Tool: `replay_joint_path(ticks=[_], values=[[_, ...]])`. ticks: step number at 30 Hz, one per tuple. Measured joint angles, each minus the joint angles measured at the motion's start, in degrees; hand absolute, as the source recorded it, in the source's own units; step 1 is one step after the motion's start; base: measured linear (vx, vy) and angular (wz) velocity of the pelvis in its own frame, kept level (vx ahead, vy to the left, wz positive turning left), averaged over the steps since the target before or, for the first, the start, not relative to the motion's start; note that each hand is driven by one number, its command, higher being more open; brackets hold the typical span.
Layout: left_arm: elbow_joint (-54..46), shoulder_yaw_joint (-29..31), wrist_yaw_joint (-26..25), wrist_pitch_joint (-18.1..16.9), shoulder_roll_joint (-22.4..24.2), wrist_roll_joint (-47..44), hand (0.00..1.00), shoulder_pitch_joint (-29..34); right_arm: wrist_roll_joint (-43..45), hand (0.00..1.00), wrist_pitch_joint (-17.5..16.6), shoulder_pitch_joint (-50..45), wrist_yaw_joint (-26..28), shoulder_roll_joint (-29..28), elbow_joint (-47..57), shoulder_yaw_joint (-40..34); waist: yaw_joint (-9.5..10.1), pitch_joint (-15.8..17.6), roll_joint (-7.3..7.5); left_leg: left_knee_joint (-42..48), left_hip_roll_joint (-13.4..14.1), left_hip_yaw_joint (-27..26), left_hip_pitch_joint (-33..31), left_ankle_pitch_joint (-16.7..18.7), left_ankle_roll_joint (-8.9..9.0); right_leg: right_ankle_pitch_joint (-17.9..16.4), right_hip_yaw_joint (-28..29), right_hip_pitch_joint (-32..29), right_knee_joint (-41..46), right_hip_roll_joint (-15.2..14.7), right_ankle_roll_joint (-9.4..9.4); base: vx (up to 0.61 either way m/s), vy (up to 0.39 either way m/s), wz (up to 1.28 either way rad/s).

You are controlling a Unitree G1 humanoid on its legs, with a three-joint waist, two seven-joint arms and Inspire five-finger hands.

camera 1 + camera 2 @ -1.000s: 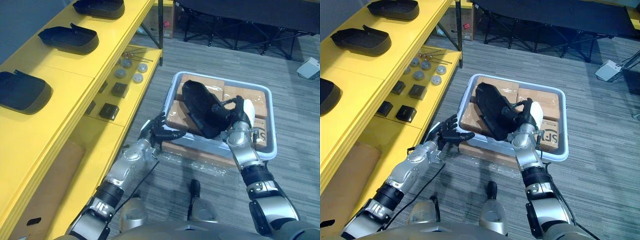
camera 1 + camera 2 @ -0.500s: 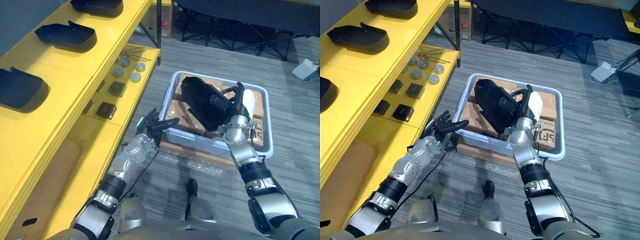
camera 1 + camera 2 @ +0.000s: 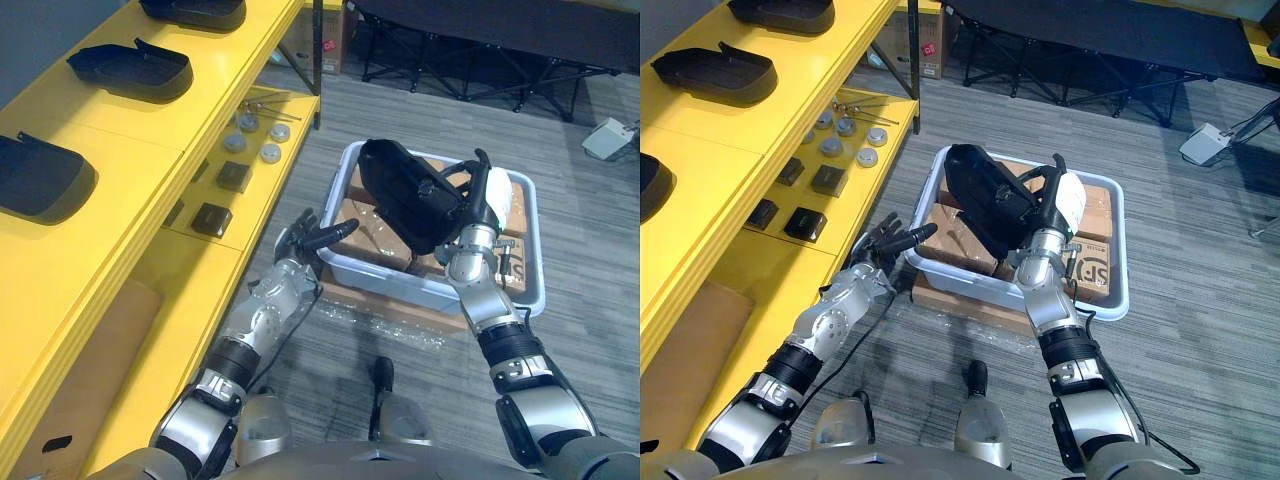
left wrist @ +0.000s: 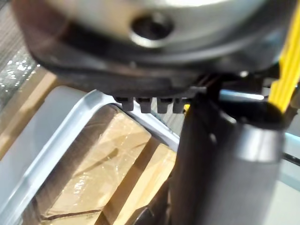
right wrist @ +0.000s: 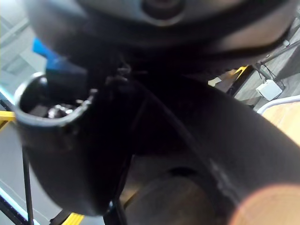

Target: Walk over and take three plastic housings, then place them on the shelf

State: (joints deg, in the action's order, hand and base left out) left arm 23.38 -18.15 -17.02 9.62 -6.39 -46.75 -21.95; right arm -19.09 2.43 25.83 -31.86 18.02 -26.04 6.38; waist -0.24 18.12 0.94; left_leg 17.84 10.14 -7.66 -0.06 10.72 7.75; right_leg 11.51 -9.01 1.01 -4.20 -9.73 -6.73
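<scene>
On the left, a long yellow shelf [image 3: 150, 140] carries three black plastic housings [image 3: 130, 70]; the nearest and farthest are cut off by the frame edges. The left hand [image 3: 300, 245] reaches forward, fingers straight and apart, by the near-left corner of a pale grey plastic bin [image 3: 385, 280] of brown cardboard boxes [image 3: 355, 215]. Above it, the right hand [image 3: 470, 215] has its fingers clamped on a fourth black plastic housing [image 3: 400, 200], tilted, which hides most of them.

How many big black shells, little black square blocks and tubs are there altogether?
black housings: 4
black square blocks: 4
grey tub: 1
total: 9
</scene>
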Motion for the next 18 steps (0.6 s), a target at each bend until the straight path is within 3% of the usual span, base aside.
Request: replay_joint_path(ticks=[6, 11, 15, 18], values=[[3.7, -0.5, 1.1, 3.8, 0.8, -6.0, 1.0, 0.0, -1.5, 0.0, -2.8, 0.0, -0.2, 0.0, 0.5, 0.1, -0.15, 0.4, 0.7, -0.1, 0.0, -0.3, 0.4, 0.0, 0.0, 0.0, 0.3, 0.1, 0.0, 0.0, 0.02, 0.0, 0.0, -0.01], [4.2, -1.8, 1.2, 4.9, 1.2, -12.2, 1.0, -0.1, -2.7, 0.0, -4.5, -0.1, -0.6, 0.0, 3.8, 1.3, -0.91, 0.4, 0.76, -0.1, 0.0, -0.5, 0.5, 0.0, 0.0, 0.0, 0.5, 0.1, 0.0, 0.0, 0.01, 0.0, 0.0, 0.0], [4.8, -3.1, 2.6, 4.7, 1.4, -17.3, 1.0, -0.5, -2.7, 0.0, -7.4, -0.1, -1.0, 0.0, 4.5, 2.2, -1.44, 0.4, 0.76, -0.2, 0.0, -0.6, 0.6, 0.0, 0.0, 0.0, 0.7, 0.1, 0.0, 0.0, 0.01, 0.0, 0.0, -0.01], [6.0, -5.0, 5.4, 1.6, 2.3, -25.1, 1.0, -1.2, -2.7, 0.0, -9.0, -0.4, -1.0, 0.0, 4.5, 3.8, -1.55, 0.4, 0.76, -0.2, 0.0, -0.9, 0.7, 0.0, 0.01, 0.1, 1.0, -0.1, 0.0, 0.0, -0.03, 0.0, 0.006, -0.05]])
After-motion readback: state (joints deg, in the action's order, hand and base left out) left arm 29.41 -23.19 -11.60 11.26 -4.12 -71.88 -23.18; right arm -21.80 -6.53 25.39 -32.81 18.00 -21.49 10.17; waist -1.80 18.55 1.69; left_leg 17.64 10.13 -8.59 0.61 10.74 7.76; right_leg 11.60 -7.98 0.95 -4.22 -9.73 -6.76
